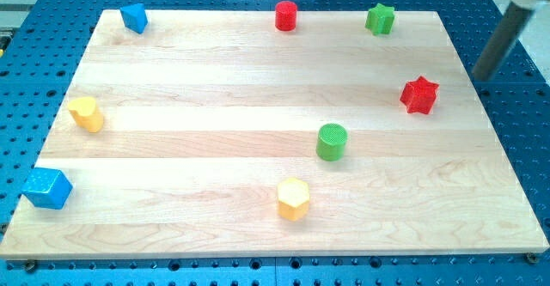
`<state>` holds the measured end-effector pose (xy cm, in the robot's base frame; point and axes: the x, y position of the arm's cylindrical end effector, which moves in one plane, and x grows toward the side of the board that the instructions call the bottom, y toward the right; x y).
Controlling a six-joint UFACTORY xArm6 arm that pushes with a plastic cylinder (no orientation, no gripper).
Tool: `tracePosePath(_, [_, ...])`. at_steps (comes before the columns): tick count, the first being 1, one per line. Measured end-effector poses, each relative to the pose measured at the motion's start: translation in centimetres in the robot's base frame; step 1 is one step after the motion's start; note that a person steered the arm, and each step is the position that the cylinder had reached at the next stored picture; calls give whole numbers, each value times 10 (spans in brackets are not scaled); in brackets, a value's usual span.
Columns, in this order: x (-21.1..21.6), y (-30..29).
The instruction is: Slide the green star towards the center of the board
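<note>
Yellow hexagon (293, 198), green star (380, 18), my tip (481, 76) off-board

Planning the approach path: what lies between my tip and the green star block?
In the camera view, only bare wooden board edge and blue perforated table lie between my tip and the green star block.

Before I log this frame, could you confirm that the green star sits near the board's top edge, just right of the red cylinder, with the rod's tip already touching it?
Not quite. The camera view shows the green star near the board's top edge, right of the red cylinder, but my tip is not touching it: it sits off the board, past its right edge, well apart from the star.
</note>
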<state>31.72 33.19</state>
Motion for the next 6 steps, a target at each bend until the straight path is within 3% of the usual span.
tracePosePath(1, [-79,-5])
tracePosePath(3, [-124,-90])
tracePosePath(4, [-101,-167])
tracePosePath(5, [-32,-178])
tracePosePath(6, [7,-203])
